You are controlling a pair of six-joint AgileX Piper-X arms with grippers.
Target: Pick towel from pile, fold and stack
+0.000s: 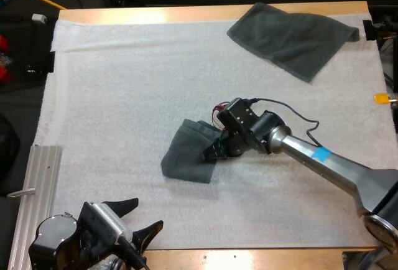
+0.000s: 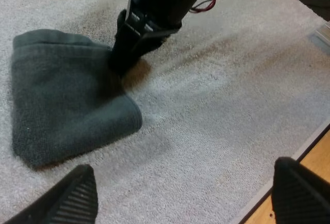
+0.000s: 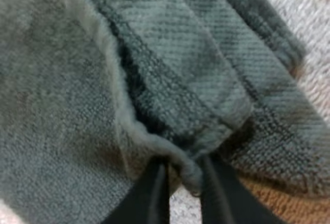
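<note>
Here — right gripper (image 1: 208, 153) tight on edge of folded towel (image 1: 183, 158)

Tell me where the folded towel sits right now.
In the high view the folded towel lies near the middle of the white mat, with the right gripper pinching its edge on my right side.

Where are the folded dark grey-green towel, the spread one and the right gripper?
Folded dark grey-green towel (image 1: 185, 159), high view, middle.
Spread dark grey-green towel (image 1: 291, 37), high view, middle.
Right gripper (image 1: 209, 153), high view, between fingertips.
</note>
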